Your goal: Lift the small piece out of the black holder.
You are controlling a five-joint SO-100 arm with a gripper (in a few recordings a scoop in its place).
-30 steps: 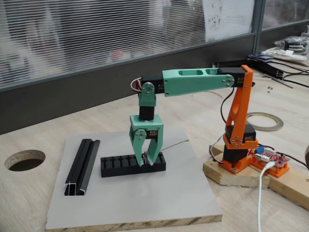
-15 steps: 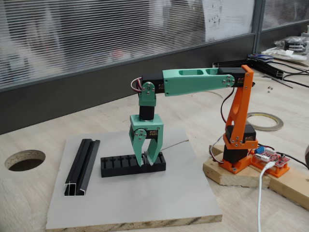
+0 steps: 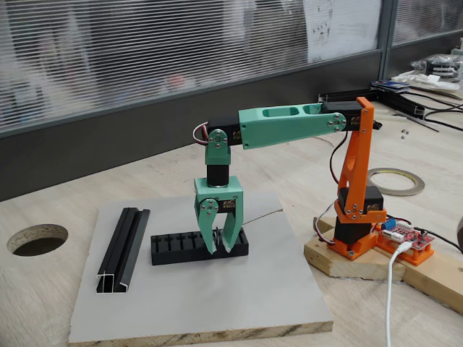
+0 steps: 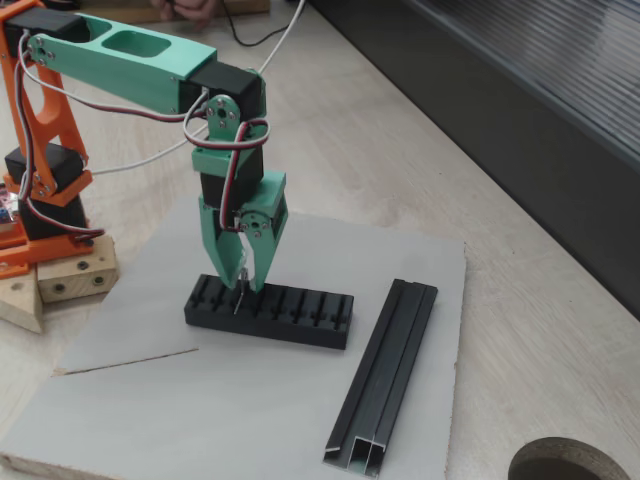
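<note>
Fingers (image 3: pixel 221 233) were drawn in narrow, tips down at the black holder (image 3: pixel 181 248), part open around what looked like the small piece (image 4: pixel 238 290), a thin pale sliver standing in a slot near the holder's arm-side end. Left of the holder, the grooved rail (image 3: pixel 123 248) lay well apart; right of it, the thin wire (image 3: pixel 262 215) trailed off. Step in hand, I judged: lining up to grip, before the lift-out. Next call: close on the piece, then rise straight, no sideways drag against the slot walls.
</note>
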